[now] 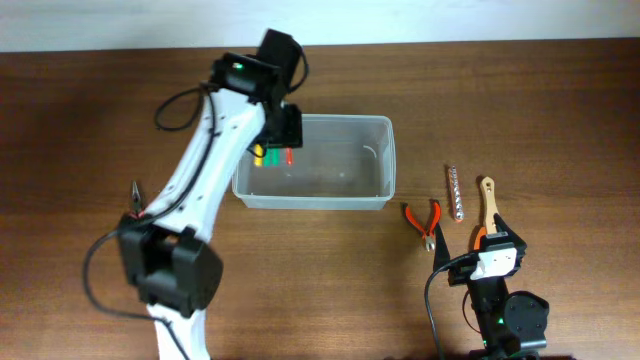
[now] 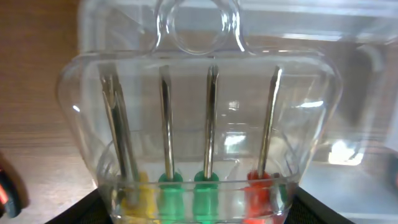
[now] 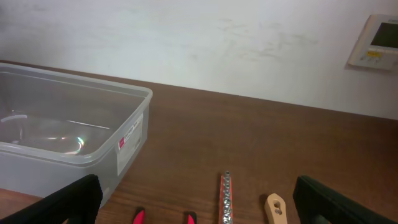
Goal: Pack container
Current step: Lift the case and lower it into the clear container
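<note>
Clamped in left gripper (image 1: 283,128): screwdriver case (image 2: 205,124), hanging above left end of container (image 1: 340,119) at mid-table. Spread wide, empty, near pliers (image 1: 424,219): right gripper (image 3: 196,193). Risk if released here: catching on left rim, tipping outside; slipping early on slick plastic.
</note>
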Robot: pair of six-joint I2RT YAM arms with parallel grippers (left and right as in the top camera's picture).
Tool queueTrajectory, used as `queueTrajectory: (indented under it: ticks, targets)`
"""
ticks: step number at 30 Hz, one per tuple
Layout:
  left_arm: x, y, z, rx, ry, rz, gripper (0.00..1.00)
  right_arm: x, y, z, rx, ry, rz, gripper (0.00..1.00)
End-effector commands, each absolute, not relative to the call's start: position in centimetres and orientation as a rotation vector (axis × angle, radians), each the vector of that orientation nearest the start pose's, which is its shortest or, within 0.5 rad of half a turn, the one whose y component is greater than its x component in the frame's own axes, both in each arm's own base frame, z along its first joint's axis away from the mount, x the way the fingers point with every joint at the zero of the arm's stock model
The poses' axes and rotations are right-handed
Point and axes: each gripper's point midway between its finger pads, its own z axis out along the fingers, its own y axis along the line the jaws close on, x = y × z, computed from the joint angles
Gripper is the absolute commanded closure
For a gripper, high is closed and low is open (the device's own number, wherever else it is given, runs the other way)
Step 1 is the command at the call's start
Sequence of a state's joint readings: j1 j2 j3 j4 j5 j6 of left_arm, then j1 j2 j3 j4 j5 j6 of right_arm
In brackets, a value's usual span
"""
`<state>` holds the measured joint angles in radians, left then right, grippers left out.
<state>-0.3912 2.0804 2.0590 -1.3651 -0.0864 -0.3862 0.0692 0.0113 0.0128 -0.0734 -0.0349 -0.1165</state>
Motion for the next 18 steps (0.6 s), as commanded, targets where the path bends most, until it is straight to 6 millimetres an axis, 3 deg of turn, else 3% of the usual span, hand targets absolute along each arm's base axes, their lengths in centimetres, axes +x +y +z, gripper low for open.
queueTrajectory:
  ticks: [1, 9, 18]
  targets:
    - [41.2, -16.4, 13.2, 0.024, 2.989, 0.050, 0.42, 24.5, 2.2, 15.7, -0.180, 1.636, -0.018, 0.01]
    - [40.5, -18.4, 8.2, 0.100, 3.090, 0.107, 0.42, 24.5, 2.2, 15.7, -0.180, 1.636, -0.018, 0.01]
    - [40.5, -18.5, 4.6, 0.103, 3.146, 0.151, 0.41, 24.5, 2.2, 15.7, -0.180, 1.636, -0.018, 0.01]
